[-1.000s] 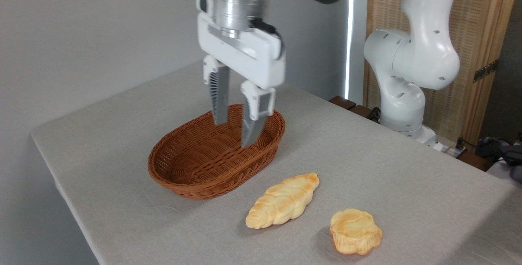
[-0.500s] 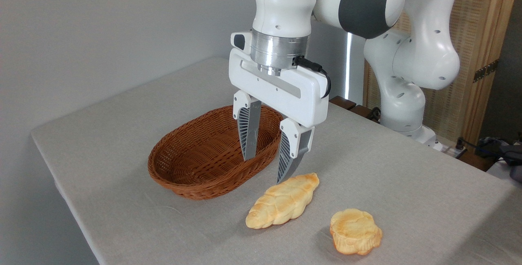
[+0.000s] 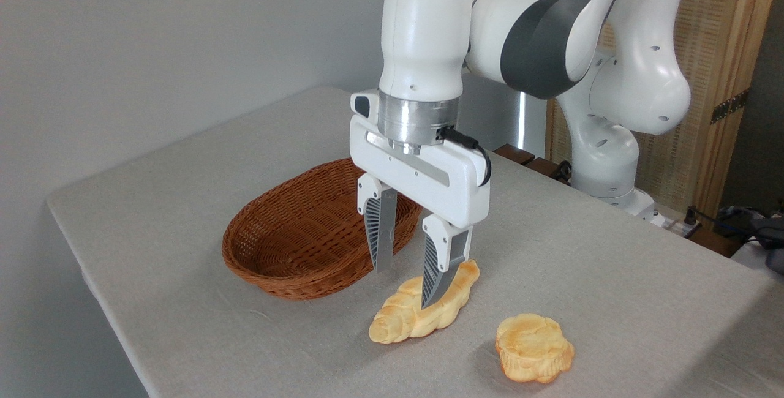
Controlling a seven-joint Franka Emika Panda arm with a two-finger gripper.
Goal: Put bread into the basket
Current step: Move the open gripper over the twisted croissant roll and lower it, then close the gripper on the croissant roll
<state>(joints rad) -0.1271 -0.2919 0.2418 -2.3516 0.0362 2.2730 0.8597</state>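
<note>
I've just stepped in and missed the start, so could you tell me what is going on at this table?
A robot arm has its open gripper low over the braided bread, fingers pointing down with one in front of the loaf; nothing is gripped yet. The bread lies on the table, just right of the empty basket. A small bun sits apart, further right.

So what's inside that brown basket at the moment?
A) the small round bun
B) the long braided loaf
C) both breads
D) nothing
D: the basket shows only its woven bottom, while the loaf and the bun both lie on the table outside it, with the open end effector lowered over the loaf.
</note>
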